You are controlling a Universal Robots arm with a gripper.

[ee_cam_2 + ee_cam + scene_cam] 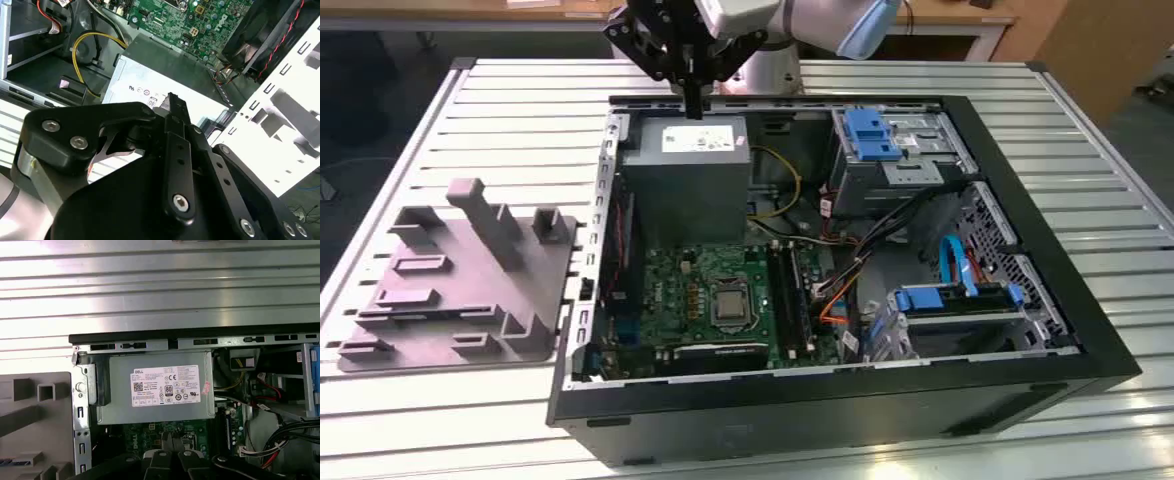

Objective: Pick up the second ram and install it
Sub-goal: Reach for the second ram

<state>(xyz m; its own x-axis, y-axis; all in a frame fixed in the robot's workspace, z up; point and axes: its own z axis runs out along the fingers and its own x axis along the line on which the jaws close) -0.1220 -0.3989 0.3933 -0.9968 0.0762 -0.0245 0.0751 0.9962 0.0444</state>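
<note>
Fingers (pixel 694 93) tight together, tips just over the grey power supply (pixel 683 175).

Table (pixel 520 120): slatted metal.
Computer case (pixel 854 405): black, open, lying on its side.
Power supply (pixel 683 175): grey box inside the case.
Motherboard (pixel 707 290): green, beside it.
Grey fixture (pixel 454 285): exterior view's left, beside the case.

Green on the motherboard (pixel 720 290), grey on the power supply (pixel 683 175) at twelve o'clock, blue on the drive caddy (pixel 870 135) at two. Black on the case (pixel 854 410); silver ribbing over the table (pixel 520 110).
</note>
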